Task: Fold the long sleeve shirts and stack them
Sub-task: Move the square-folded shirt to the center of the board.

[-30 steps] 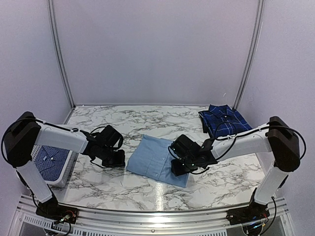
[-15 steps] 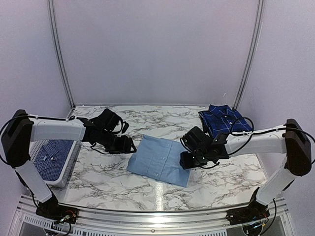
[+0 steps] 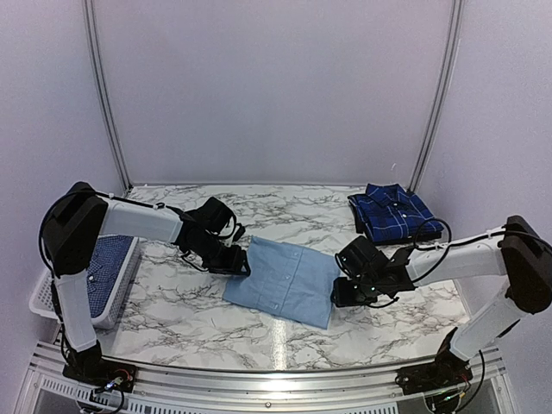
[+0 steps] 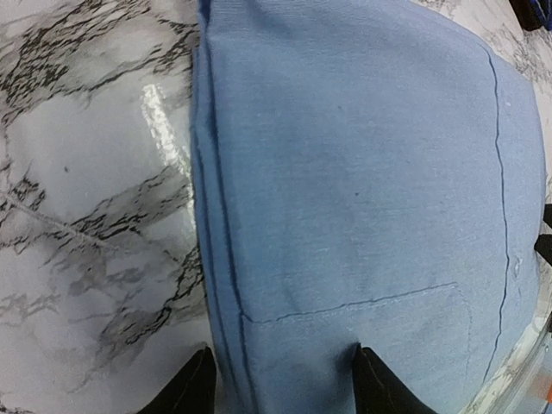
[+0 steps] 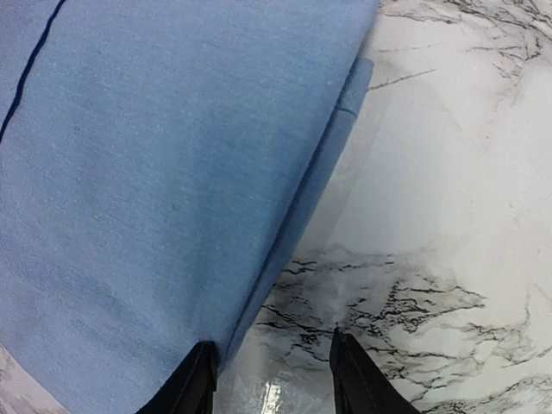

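Plain light-blue cotton shirt [image 3: 285,280], folded to a flat rectangle, lies mid-worktop, skewed a bit, w/ its button placket facing up. The worktop is a white-and-grey marble-pattern slab [image 3: 198,323].

L fingers [image 4: 194,388] sit low at the shirt's left edge. They are spread apart, and the folded edge plus a strip of cloth runs btwn them. Nothing is pinched. A pocket seam shows just ahead of them in the L wrist view.

R fingers [image 5: 349,375] sit at the shirt's right edge, also spread and unclamped. One tip is just beside the layered hem, the other over bare marble. The gap btwn them holds mostly worktop, w/ the hem at one side.

Dark navy plaid shirt w/ collar [image 3: 392,211] lies folded at the back right corner, well apart from the light-blue one.

Small blue-and-white check shirt [image 3: 108,276] lies in a white perforated plastic basket [image 3: 43,302] at the left edge, partly hidden by the L arm.
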`<state>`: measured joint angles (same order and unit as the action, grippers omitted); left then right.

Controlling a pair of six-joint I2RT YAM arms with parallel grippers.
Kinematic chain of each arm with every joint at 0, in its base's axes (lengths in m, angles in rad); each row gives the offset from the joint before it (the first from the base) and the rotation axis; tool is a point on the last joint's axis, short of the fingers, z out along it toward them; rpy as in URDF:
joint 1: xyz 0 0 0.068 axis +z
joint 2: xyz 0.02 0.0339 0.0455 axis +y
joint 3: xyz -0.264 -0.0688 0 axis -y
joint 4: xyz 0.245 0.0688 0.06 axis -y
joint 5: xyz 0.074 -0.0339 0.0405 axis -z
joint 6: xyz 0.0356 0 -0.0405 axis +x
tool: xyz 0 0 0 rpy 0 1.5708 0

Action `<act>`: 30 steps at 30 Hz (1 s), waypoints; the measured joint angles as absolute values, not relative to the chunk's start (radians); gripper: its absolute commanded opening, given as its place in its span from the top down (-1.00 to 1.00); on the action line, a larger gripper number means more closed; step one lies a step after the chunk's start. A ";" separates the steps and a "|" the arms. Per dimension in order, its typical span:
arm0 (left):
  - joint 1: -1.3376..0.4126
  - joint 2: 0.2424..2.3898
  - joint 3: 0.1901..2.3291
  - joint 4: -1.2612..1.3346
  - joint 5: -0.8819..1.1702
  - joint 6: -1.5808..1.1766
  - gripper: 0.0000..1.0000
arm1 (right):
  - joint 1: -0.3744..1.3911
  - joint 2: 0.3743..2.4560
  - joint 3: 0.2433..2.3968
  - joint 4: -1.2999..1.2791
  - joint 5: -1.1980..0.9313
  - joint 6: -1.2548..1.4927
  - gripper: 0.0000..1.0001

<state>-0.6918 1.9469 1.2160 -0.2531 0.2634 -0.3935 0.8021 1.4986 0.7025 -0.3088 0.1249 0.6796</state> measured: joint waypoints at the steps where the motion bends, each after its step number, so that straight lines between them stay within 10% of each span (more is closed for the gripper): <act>1: -0.694 1.951 1.222 -0.254 0.262 -0.395 0.03 | 0.800 1.496 0.699 -0.303 0.123 0.681 0.11; 14: -0.745 1.982 1.247 -0.263 0.165 -0.488 0.98 | 0.787 1.500 0.691 -0.266 0.117 0.680 0.11; 30: -0.684 1.693 0.853 -0.127 0.039 -0.736 1.00 | 0.785 1.720 0.933 -0.253 0.089 0.585 0.10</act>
